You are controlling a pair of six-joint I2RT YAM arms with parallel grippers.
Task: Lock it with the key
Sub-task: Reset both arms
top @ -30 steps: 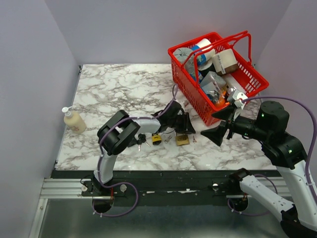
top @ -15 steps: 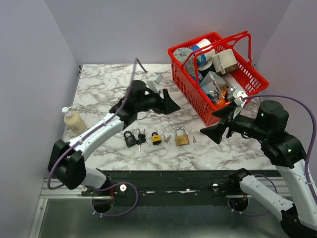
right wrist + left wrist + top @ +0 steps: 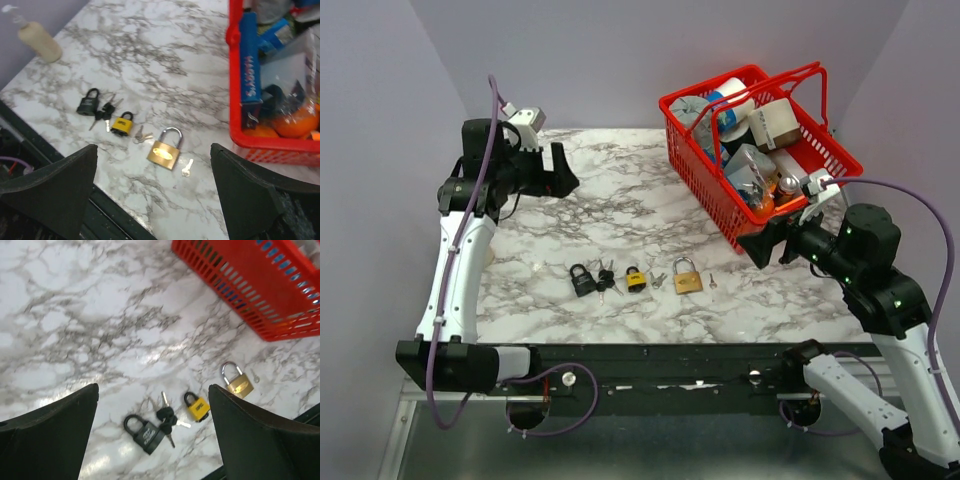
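Three padlocks lie in a row near the table's front edge: a black padlock, a small yellow padlock and a brass padlock. Black-headed keys lie between the black and yellow ones. A small key pair sits left of the brass padlock and a single silver key right of it. My left gripper hangs open and empty, high at the far left. My right gripper is open and empty, above and right of the brass padlock.
A red basket full of groceries stands at the back right, close behind my right gripper. A soap bottle stands at the table's left edge. The table's front edge runs just below the padlocks.
My left arm has swung up from the padlocks to the far left back, and its jaws have opened wide. The right gripper has drawn back slightly to the right. The padlocks and keys lie uncovered.
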